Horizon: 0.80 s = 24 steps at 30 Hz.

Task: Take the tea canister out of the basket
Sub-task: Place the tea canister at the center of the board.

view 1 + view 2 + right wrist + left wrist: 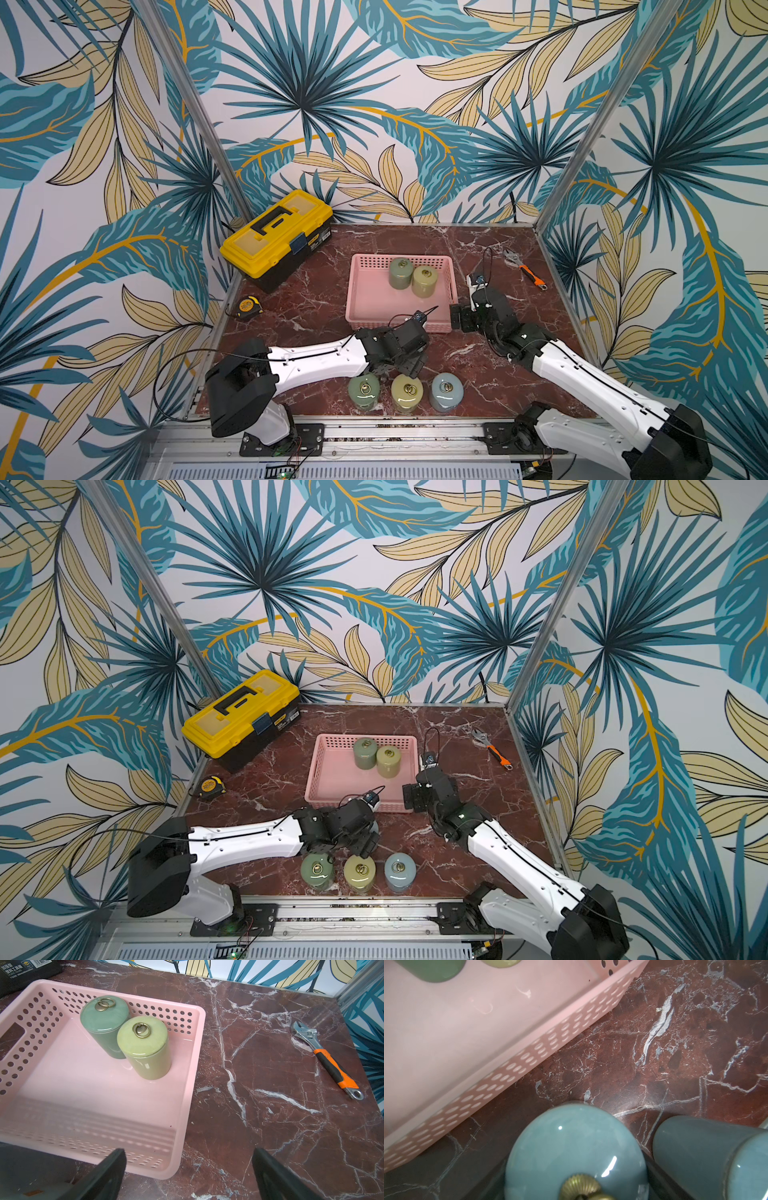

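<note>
Basket: a shallow rectangular pink plastic basket with perforated walls, a solid glossy floor and a handle slot in one short wall. It sits flat on the red-brown, white-veined marble tabletop.
Task canister: a glossy teal-blue ceramic tea canister with a ribbed brass knob. It is outside the basket, just beside its near wall. Whether it rests on the marble cannot be told.
Left gripper: the left gripper is clamped on the teal-blue ceramic tea canister, its dark jaws against both sides.
Right gripper: the right gripper is spread wide and holds nothing, above the basket's near right corner.
Inside basket: a sage-green cylindrical canister and an olive-yellow cylindrical canister stand upright with brass ring pulls. They touch each other near the middle of the far wall. The rest of the basket floor is bare.
Near-side row: a green glazed canister, a yellow-green glazed canister and a pale blue glazed canister stand apart on the near side of the basket. The pale blue one is just beside the gripped canister, with a narrow gap between them.
Open room: bare marble lies to the right of the basket as far as the orange-handled adjustable wrench.
Surroundings: a yellow-and-black plastic toolbox is to the far left of the basket. A yellow tape measure is to its left.
</note>
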Motion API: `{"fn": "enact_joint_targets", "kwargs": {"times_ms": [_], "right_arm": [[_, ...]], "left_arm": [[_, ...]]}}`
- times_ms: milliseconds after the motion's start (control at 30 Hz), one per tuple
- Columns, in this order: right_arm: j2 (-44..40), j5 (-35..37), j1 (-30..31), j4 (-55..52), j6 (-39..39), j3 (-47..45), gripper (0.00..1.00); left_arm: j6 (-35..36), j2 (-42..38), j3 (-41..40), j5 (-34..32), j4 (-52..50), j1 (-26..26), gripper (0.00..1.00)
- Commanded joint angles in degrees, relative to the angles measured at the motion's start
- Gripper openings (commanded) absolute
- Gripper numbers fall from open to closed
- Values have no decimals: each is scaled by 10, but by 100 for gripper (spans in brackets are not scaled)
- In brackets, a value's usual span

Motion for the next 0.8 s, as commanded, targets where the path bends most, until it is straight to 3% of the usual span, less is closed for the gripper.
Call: {"fn": "enact_joint_targets", "kwargs": {"times_ms": [0,333,633,767], "right_arm": [[-9,4,-1,6,6,-12,99],[-9,4,-2,8,7,-12,99],[-9,3,-2,7,7,-12,99],[-10,1,-1,7,7,-12,99]], "left_arm": [[-4,5,-11,-17,31,-4,45],[-10,15,-8,-25,21,-10,49],[-22,16,-1,-31,4,-12,88],[-25,14,11,-34,-12,-12,100]]}}
